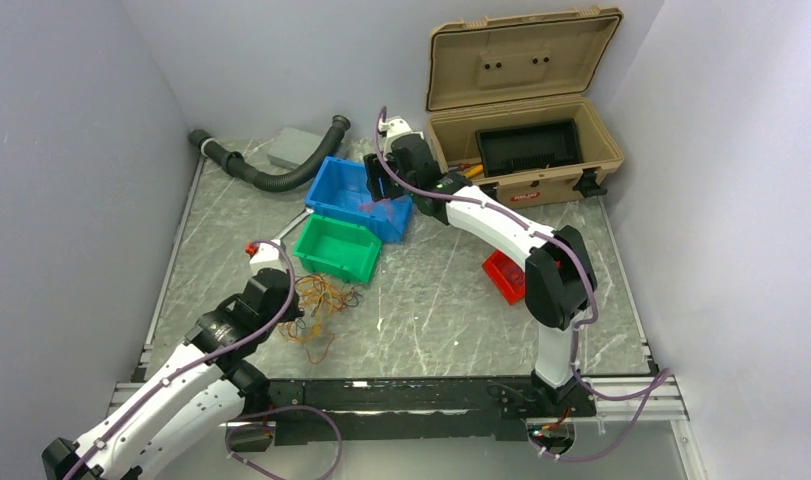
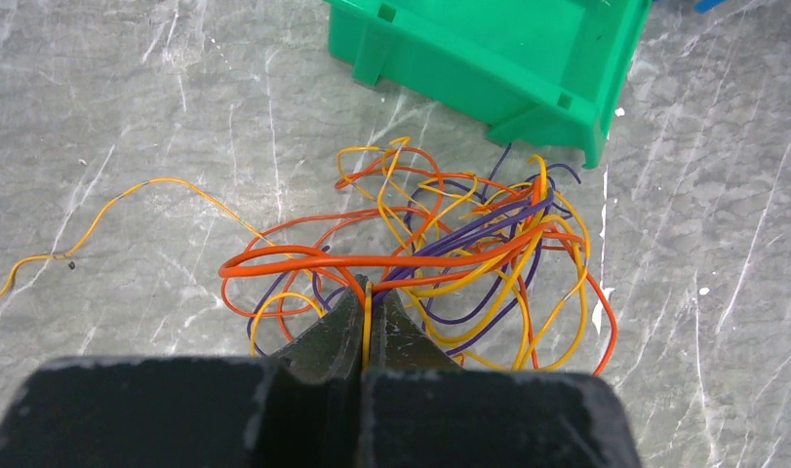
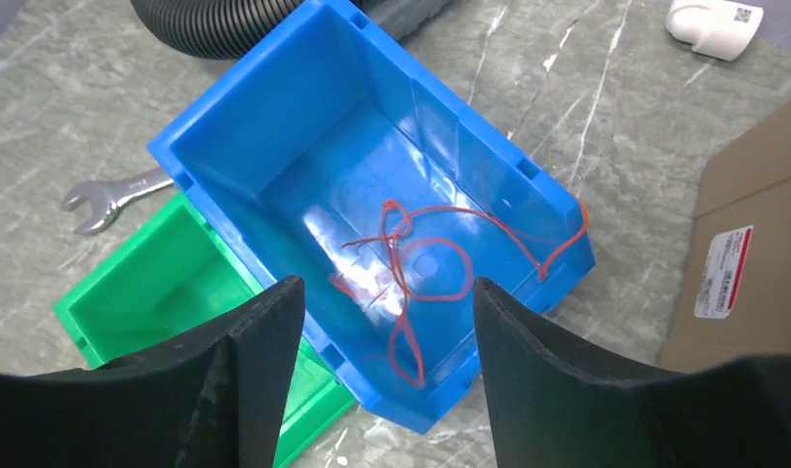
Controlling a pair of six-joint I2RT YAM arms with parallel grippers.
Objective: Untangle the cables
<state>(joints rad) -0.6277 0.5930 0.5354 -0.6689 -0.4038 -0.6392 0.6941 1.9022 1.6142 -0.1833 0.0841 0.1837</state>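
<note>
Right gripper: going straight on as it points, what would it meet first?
Likely the red cable in the blue bin, then the bin's floor; the right gripper, jaws open, frames it. Depth unclear.

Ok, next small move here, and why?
Probably lift the left gripper slowly to draw its yellow wire out of the tangle. Its jaws are shut on that wire at the tangle's near edge, while the right gripper hangs open over the blue bin with a red wire already inside, so that drop looks done.
</note>
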